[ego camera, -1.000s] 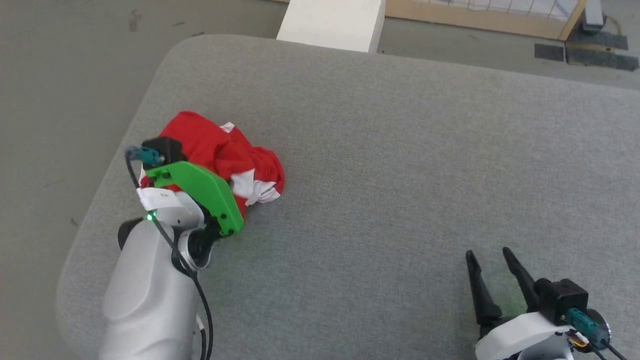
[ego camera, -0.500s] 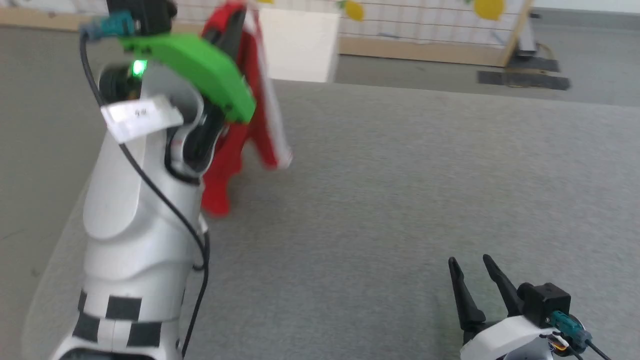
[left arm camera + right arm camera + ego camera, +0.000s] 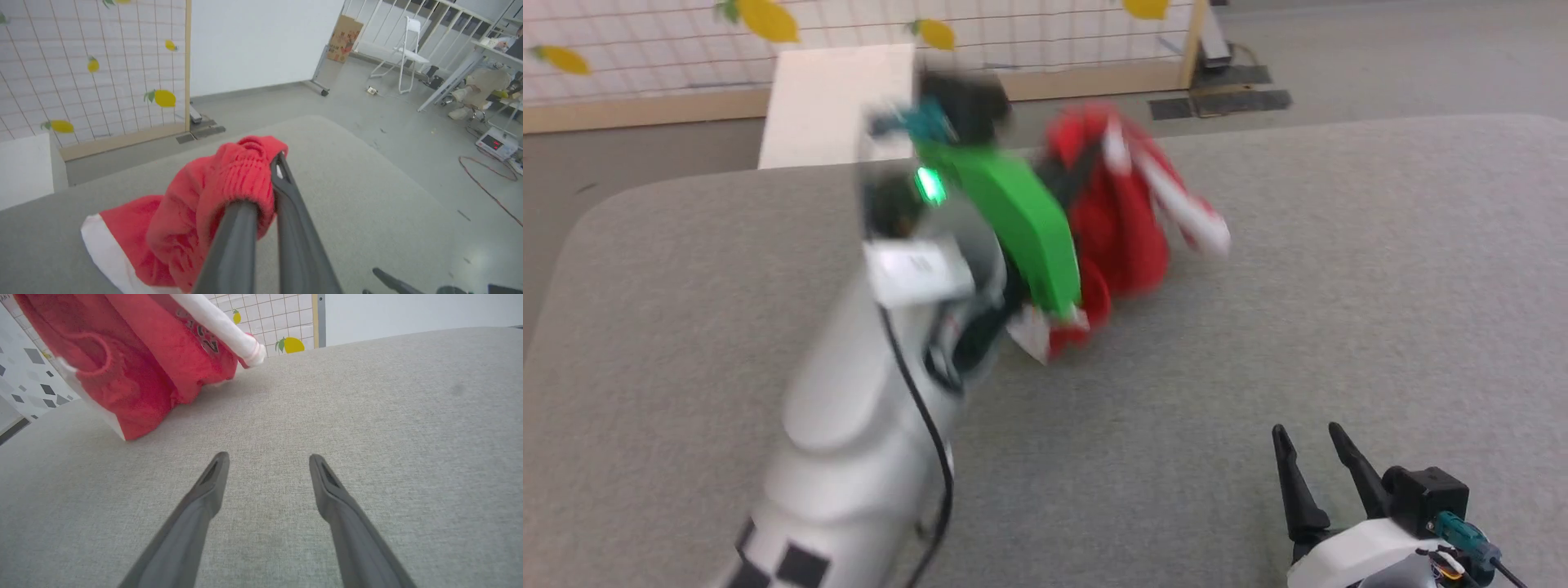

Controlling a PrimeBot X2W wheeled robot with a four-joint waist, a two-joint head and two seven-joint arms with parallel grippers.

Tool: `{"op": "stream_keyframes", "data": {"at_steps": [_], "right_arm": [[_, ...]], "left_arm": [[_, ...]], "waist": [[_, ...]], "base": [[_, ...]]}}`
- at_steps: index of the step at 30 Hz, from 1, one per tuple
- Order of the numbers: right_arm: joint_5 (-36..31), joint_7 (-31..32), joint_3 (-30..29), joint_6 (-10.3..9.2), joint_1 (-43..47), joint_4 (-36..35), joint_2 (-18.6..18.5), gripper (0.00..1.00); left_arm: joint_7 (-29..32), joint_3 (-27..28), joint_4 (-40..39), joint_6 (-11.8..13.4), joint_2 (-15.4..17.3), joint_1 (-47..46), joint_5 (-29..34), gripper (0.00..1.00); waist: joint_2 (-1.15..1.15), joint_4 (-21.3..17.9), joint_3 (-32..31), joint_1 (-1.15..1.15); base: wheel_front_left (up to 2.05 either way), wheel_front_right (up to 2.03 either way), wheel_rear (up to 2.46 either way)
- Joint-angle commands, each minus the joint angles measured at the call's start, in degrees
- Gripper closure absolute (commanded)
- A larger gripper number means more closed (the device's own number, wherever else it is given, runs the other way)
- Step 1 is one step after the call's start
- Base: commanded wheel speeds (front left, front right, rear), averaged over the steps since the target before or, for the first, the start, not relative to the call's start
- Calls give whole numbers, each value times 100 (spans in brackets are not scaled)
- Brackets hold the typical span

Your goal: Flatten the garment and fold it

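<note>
Right gripper [image 3: 1305, 429]: nearest item, at the lower right of the head view and low over the table. Its two dark fingers are spread wide with nothing between them. In the right wrist view this gripper [image 3: 268, 457] has only bare grey cloth in the gap.

Left gripper [image 3: 273, 175]: stands high above the table on a pale forearm [image 3: 866, 425] with a green bracket [image 3: 1013, 220] at the wrist, all blurred in the head view. The fingers are pressed close together, pinching a ribbed red edge of the garment.

Garment [image 3: 1119, 229]: red shorts with white trim, bunched and crumpled, hanging from the Left gripper over the far half of the table.
- Left wrist view: the garment [image 3: 204, 212] drapes over one finger, with a white hem at the lower left.
- Right wrist view: the garment [image 3: 139, 367] shows a white stripe slanting across it. Its lowest corner meets the table cloth, well apart from the Right gripper.

Table [image 3: 1339, 286]: grey woven covering, rounded corners.

White block [image 3: 837, 102]: just beyond the table's far edge.

Lattice panel [image 3: 645, 41]: white grid in a wooden frame, dotted with yellow lemon shapes, behind the block.

Folding chair [image 3: 408, 53] and cardboard box [image 3: 345, 38]: farthest back, on the grey floor.
</note>
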Motion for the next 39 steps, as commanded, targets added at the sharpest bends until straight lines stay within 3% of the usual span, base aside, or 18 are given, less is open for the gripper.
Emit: {"op": "stream_keyframes", "data": {"at_steps": [1,9,17,18,19,20,21,24,28,33,35,39], "right_arm": [[43,-31,-10,-9,-28,24,1,0],[35,-34,-79,-9,52,-7,1,0],[34,-34,-51,-9,109,17,1,0],[37,-34,-49,-9,125,22,1,0],[40,-34,-42,-9,144,30,1,0],[44,-34,-42,-9,161,36,1,0],[45,-34,-34,-9,178,46,1,0],[61,-34,-1,-9,218,63,1,0],[76,-34,-10,-9,258,95,1,0],[101,-34,-55,-9,260,66,1,0],[118,-34,-96,-9,246,33,1,0],[75,-31,-262,-9,215,-18,1,0]], "left_arm": [[185,-191,107,6,-4,364,-128,100],[1340,-996,829,296,93,1846,-394,100],[1905,-1013,1179,765,420,2732,-588,100],[1930,-960,1149,810,453,2791,-640,96],[1975,-895,1099,873,508,2861,-698,67],[2032,-848,1047,916,543,2914,-755,52],[2081,-779,947,957,582,2974,-834,0],[2054,-437,534,1044,586,3143,-1195,0],[1676,197,-321,1035,546,3318,-1707,0],[702,1033,-1008,1236,670,3580,-1720,0],[28,1336,-1142,1250,726,3698,-1497,0],[-1522,1666,-1254,1039,798,3957,-853,0]], "waist": [[65,-183,5,0],[65,-76,-38,0],[65,198,-186,0],[65,239,-216,0],[65,279,-244,0],[65,320,-270,0],[65,357,-297,0],[65,436,-385,0],[65,516,-498,0],[65,521,-613,0],[65,499,-628,0],[65,497,-630,0]], "base": [[0,0,0],[0,0,0],[0,0,0],[0,0,0],[0,0,0],[0,0,0],[0,0,0],[0,0,0],[0,0,0],[0,0,0],[0,0,0],[0,0,0]]}}
